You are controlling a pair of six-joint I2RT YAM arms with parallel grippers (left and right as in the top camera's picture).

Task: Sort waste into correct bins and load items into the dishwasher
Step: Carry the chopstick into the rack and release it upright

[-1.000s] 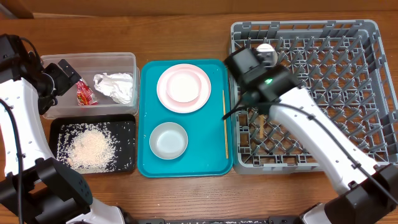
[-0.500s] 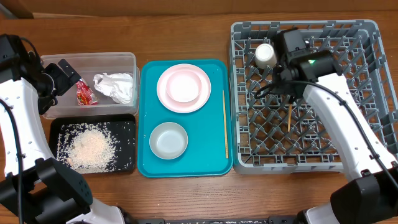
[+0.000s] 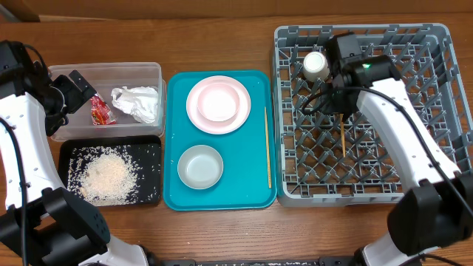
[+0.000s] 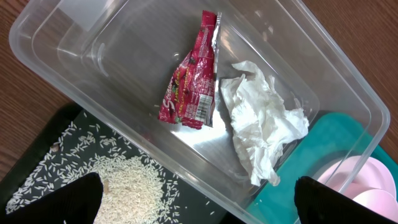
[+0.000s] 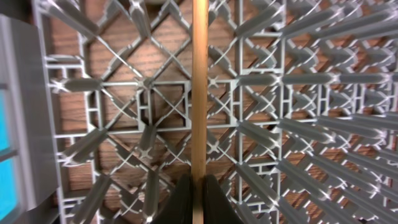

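From overhead, the right jaws are clamping one wooden chopstick (image 3: 342, 137) over the upper middle of the grey dish rack (image 3: 443, 111), at the right of the frame. Its free end is pointing toward the bottom edge. Whether it is touching the grid I cannot tell. The left jaws are standing apart and empty over the upper-left corner of the clear tub (image 3: 111, 68).

The second chopstick (image 3: 267, 148) is lying along the right edge of the teal tray (image 3: 255, 193), and the cup (image 3: 315, 65) is sitting in the rack's upper-left corner.

In the left wrist view, the red wrapper (image 4: 189, 87) and the white napkin (image 4: 261, 124) are lying side by side in the tub. Rice (image 4: 124, 186) is showing at lower left in the black tray (image 4: 68, 140).

In the right wrist view, the jaws are gripping the stick at bottom centre, with bare bench showing through the grid.

Risk: the stick is thinner than the grid holes, so released at a tilt it is likely to slip through or wedge between pegs.

Count:
- two chopsticks
- one pink plate (image 3: 194, 111)
- one cup
- one sure bowl (image 3: 200, 165), with a pale disc on the plate possibly being a second
- one wrapper
- one napkin
- one rice heap
- two bins
- one rack
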